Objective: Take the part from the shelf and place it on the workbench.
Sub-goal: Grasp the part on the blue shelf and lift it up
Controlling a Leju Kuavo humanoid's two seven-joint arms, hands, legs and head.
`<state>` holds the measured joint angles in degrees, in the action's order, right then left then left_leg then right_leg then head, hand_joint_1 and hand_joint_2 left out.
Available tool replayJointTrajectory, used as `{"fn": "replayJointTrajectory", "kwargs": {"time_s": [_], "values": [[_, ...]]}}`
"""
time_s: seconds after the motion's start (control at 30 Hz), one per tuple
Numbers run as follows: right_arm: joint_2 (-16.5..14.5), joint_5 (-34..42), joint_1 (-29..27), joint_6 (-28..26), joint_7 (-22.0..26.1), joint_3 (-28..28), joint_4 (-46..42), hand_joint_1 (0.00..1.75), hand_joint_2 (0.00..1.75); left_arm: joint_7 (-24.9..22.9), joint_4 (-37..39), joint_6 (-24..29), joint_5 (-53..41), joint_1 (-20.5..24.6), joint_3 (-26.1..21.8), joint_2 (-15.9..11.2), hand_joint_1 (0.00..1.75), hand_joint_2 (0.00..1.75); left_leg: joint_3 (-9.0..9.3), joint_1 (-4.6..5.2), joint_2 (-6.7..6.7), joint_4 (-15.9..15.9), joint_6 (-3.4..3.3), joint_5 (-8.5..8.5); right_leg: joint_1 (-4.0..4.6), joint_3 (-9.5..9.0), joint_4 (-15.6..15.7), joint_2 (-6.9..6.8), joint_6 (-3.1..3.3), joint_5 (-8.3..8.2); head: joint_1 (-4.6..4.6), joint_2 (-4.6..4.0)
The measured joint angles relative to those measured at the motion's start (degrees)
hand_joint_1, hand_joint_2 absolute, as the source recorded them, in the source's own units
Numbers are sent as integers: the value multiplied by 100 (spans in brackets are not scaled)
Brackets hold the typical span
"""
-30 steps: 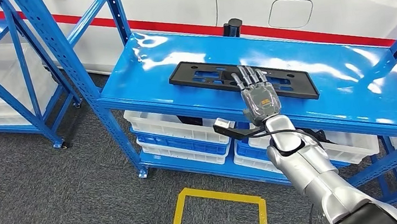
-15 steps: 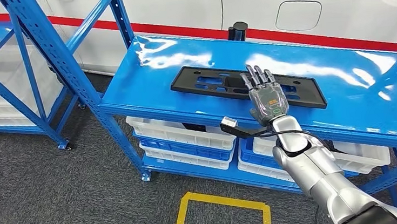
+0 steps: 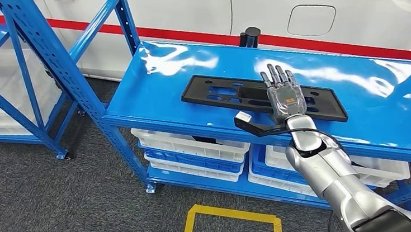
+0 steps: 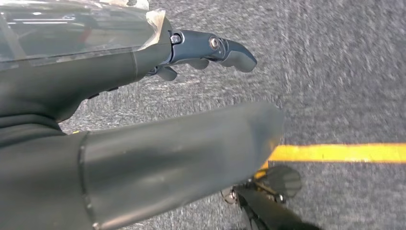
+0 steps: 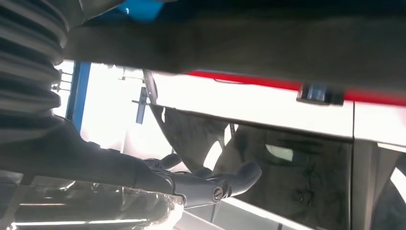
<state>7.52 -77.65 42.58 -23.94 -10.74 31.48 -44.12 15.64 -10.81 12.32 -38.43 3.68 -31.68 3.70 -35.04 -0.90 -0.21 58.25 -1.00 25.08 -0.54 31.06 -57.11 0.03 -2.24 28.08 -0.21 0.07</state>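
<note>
Over the black part (image 3: 263, 98) on the blue shelf (image 3: 359, 102), the right robot hand (image 3: 285, 99) now lies flat, fingers straight and slightly apart, gripping nothing; a second ago it hung at the shelf's front edge with its fingers over the part. The whole scene has also slid a little since then, so the camera has moved; the part itself lies where it lay, flat on the top board of the shelf, lengthwise along it.

Below that board, white bins (image 3: 189, 142) and blue bins (image 3: 193, 156) sit stacked on the lower levels; what they hold cannot be made out.

Behind the shelf stands a white car body (image 3: 182, 8) with a red stripe (image 3: 190, 34) and a fuel flap (image 3: 311, 20). Grey carpet (image 3: 60, 213) covers the floor before the shelf, marked with a yellow taped square (image 3: 193, 221). The left robot hand (image 4: 210, 50) hangs above that carpet, fingers loosely extended, holding nothing.
</note>
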Motion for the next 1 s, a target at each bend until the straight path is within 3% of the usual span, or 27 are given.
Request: {"fn": "replayJointTrajectory", "kwargs": {"time_s": [0.07,0.13,0.2,0.23,0.27,0.33,0.4,0.47,0.53,0.63,0.77,0.83,1.0], "values": [[9,-31,18,10,-5,-49,63,0,175,41,-1,47,13,5,-1,-16,0,0,47,-7,-2,-40,-80,0,-7,185,-360,-5,-14,165,8,0],[11,-64,27,31,0,-72,143,0,175,113,-1,141,15,16,-2,-37,0,0,66,0,-6,-47,-127,25,-14,639,-1169,-4,20,434,13,0],[12,-80,7,54,14,-74,209,0,175,158,-1,210,7,20,-2,-44,0,0,89,9,-15,-45,-149,55,-18,1032,-1753,-4,2,537,13,0],[11,-83,2,60,21,-74,228,0,175,167,-1,225,4,18,-2,-45,0,0,111,10,-20,-44,-150,73,-20,1079,-1731,-4,-36,454,13,0],[10,-84,6,61,27,-75,243,0,175,172,-1,229,1,18,-2,-45,0,0,141,9,-26,-43,-142,93,-24,1008,-1478,-5,-85,285,15,0],[8,-84,27,63,31,-76,270,0,175,178,-1,231,-2,22,-2,-43,0,0,202,21,-39,-36,-104,145,-25,671,-644,-5,-150,-117,18,0],[6,-84,45,64,32,-77,291,0,175,180,-1,232,-4,28,-2,-48,0,0,228,56,-56,-24,-76,202,-28,429,-119,-1,-108,-335,11,0],[-3,-84,64,65,33,-78,298,1,175,180,-1,236,-4,28,-2,-63,0,0,237,72,-64,-20,-146,225,-33,384,-51,4,-50,-372,3,0],[-11,-93,85,71,39,-77,306,23,175,191,-1,237,-4,26,-2,-70,0,0,253,62,-61,-36,-208,219,-19,379,-50,9,-36,-373,4,0],[-30,-128,104,100,69,-71,325,70,175,212,-1,245,11,27,-2,-63,0,0,278,51,-56,-79,-154,213,2,379,-52,15,-9,-362,4,0],[-81,-163,102,169,101,-60,345,116,175,232,-1,285,57,27,-2,-61,0,0,289,41,-51,-109,-59,202,12,384,-57,18,6,-355,4,0],[-104,-198,101,245,97,-52,358,125,175,244,-1,302,65,26,-2,-55,0,0,288,36,-50,-111,-25,203,18,385,-59,17,8,-353,5,0],[-138,-274,102,569,43,-18,389,126,175,254,-1,338,98,24,-25,-42,0,0,286,41,-50,-111,3,204,16,384,-60,17,9,-352,8,0]]}}
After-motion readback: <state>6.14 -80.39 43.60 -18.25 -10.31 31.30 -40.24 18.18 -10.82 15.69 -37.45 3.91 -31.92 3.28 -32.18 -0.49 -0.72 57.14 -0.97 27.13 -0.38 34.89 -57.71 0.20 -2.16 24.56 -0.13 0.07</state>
